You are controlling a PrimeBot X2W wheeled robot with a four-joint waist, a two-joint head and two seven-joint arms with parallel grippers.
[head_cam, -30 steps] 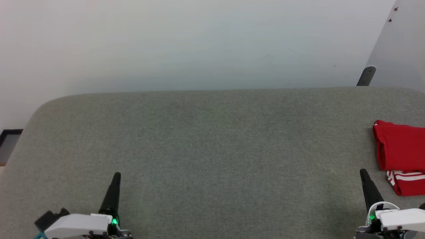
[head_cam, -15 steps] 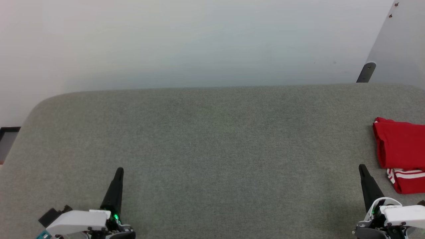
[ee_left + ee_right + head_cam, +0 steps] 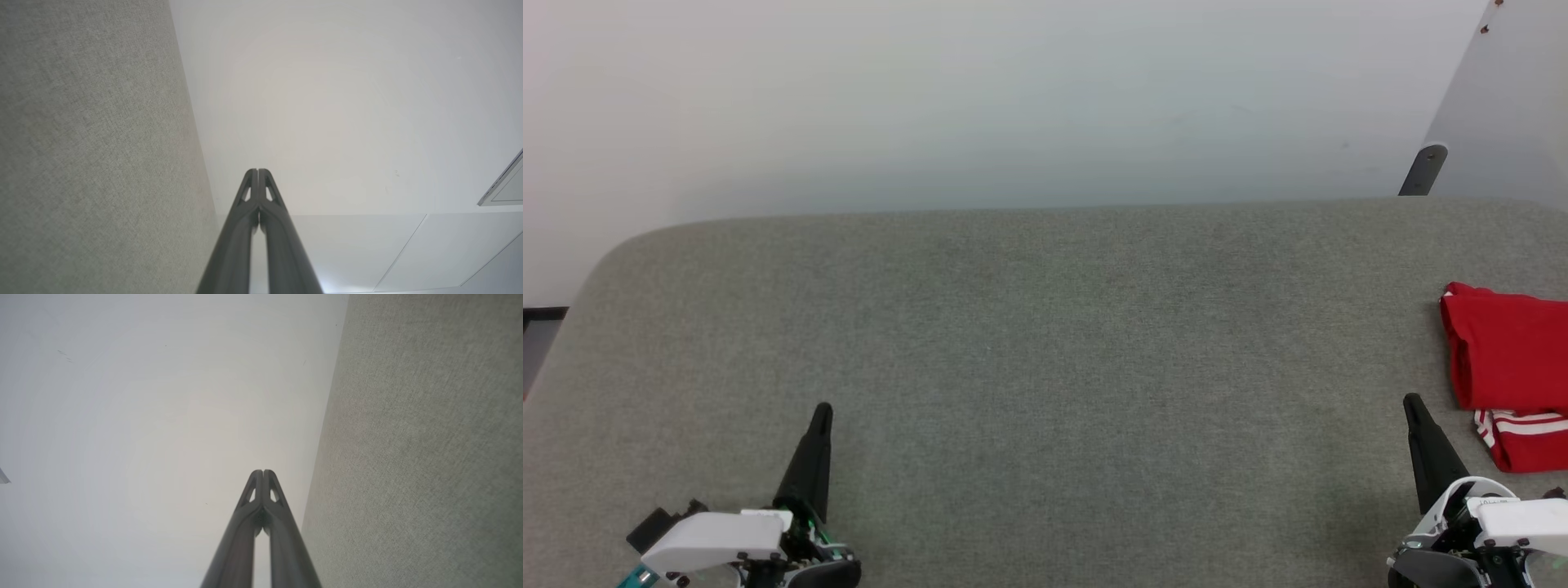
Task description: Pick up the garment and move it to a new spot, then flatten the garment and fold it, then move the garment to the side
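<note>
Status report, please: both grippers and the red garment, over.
Left gripper shut, empty. Right gripper shut, empty. Garment folded on the table, far right, touched by neither. Bare cloth between it and right gripper.

The garment (image 3: pixel 1507 359) is bright red, with a band of red-and-white stripes (image 3: pixel 1515 425) along its near edge. The worktop (image 3: pixel 1045 343) is a plain, heathered grey-green weave. The left end effector (image 3: pixel 822 408) and the right end effector (image 3: pixel 1410 400) each have matte black fingers (image 3: pixel 809 474) on a white casing (image 3: pixel 715 539). The left one also carries a small green glow and a teal fleck. The wall (image 3: pixel 1013 98) is plain pale grey-white.
</note>
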